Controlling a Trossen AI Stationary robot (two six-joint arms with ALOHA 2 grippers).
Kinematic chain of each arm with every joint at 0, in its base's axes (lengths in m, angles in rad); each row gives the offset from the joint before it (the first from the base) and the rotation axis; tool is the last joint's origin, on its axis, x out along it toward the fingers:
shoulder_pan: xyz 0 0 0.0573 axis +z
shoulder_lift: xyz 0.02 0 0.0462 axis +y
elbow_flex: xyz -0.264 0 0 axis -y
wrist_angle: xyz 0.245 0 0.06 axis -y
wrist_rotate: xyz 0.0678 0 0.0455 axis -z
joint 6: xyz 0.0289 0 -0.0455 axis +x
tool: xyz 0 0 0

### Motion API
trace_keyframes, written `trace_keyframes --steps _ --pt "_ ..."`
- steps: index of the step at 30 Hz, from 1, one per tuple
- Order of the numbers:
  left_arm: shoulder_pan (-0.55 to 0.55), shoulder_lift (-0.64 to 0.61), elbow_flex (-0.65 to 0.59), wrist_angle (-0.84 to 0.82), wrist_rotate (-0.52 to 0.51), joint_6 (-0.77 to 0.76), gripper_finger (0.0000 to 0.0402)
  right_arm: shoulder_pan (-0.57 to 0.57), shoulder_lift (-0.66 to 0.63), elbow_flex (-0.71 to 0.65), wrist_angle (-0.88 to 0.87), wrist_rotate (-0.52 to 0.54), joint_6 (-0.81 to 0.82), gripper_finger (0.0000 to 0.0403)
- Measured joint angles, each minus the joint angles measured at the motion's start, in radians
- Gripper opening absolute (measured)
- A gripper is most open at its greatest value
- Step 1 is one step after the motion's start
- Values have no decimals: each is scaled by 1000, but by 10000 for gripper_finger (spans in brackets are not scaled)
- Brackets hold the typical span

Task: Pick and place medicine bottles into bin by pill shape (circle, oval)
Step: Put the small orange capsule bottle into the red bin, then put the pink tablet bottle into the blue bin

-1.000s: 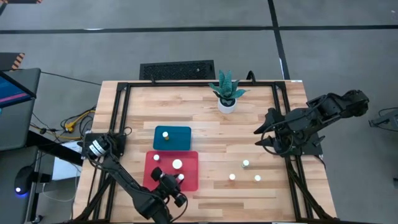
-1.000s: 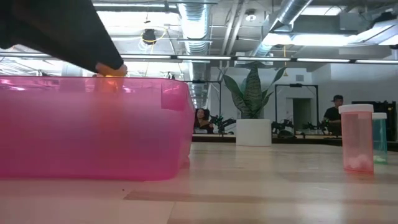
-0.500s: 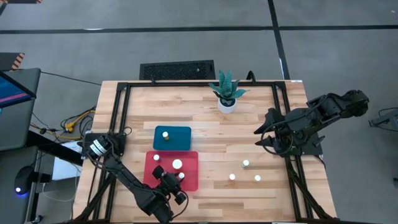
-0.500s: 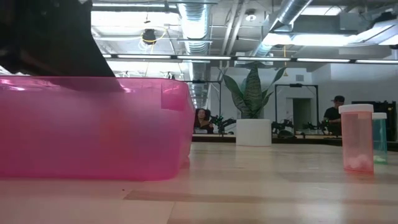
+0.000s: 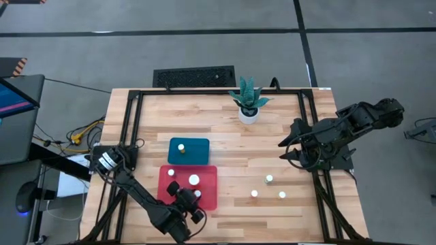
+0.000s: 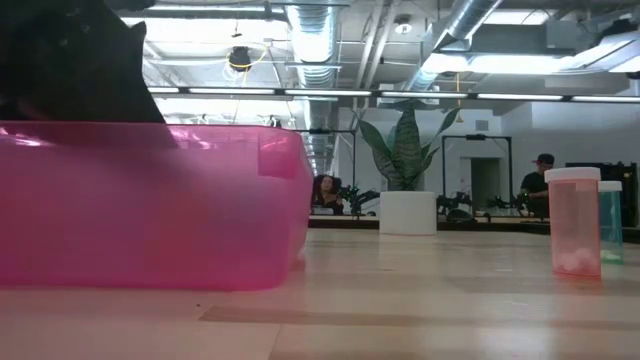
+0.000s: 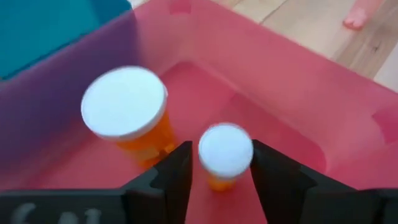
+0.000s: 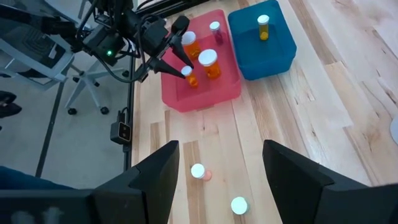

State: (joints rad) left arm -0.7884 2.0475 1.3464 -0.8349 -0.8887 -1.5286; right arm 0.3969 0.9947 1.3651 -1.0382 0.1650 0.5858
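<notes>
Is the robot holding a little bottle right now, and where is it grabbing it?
The left gripper has a small amber bottle between its fingers inside the pink bin, but a firm grip cannot be told. The right gripper holds nothing.

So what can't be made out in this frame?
- Pill shapes: bottles on the table are too small from above, and no view resolves the pills.
- Left gripper grip: a small bottle sits between its fingers in the left wrist view; whether they press it is unclear.
- Red bin contents: in the low view its tinted wall and the dark arm hide them.
- Right gripper: parked at the table's right edge.
</notes>
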Motion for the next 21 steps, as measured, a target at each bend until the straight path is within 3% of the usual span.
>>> trace_keyframes --steps 9,21 --pt "1 0 17 -2 62 0 204 0 0 0 0 0 0 240" --pt "2 0 105 -51 60 63 226 0 0 0 0 0 -5 240"
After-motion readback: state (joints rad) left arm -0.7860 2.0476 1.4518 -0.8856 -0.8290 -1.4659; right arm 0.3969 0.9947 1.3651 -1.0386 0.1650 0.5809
